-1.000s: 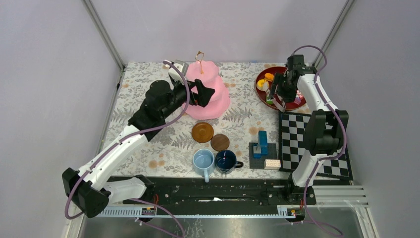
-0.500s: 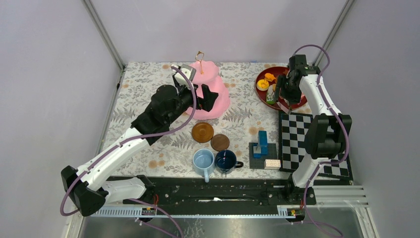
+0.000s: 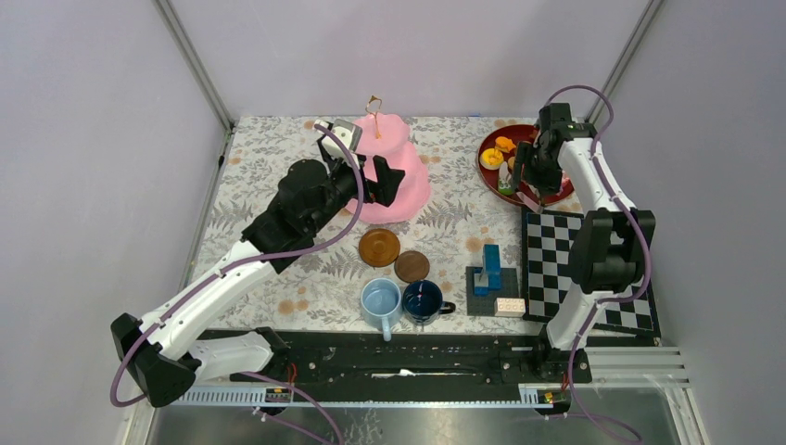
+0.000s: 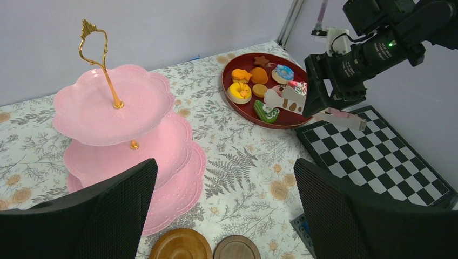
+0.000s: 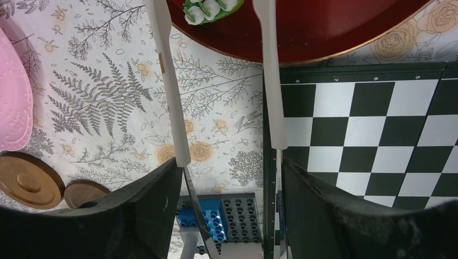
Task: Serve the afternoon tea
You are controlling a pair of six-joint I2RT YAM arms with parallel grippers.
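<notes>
The pink three-tier stand [image 3: 405, 176] with its gold loop stands at the back middle; its tiers are bare in the left wrist view [image 4: 108, 108]. My left gripper [image 3: 382, 180] is open and empty, just left of and above the stand's front. Small toy pastries [image 4: 240, 91] lie in a dark red tray [image 3: 489, 169]. My right gripper [image 3: 521, 178] is over the tray's near edge, part open, holding white tongs [image 5: 168, 97]; a green-and-white pastry [image 5: 208, 8] lies between the open tong tips. Two brown saucers [image 3: 379, 247] [image 3: 412, 266] and the light-blue mug [image 3: 381, 301] and dark-blue mug [image 3: 423, 299] sit near the front.
A blue building-block stack [image 3: 488, 273] on a grey plate stands right of the mugs. A black-and-white chequered board [image 3: 579, 269] lies at the right, close to the red tray's near edge. Cage posts stand at the back corners.
My left gripper has barely moved beside the stand. My right wrist has turned a little and moved slightly right and toward the front over the tray's near edge with the tongs.
</notes>
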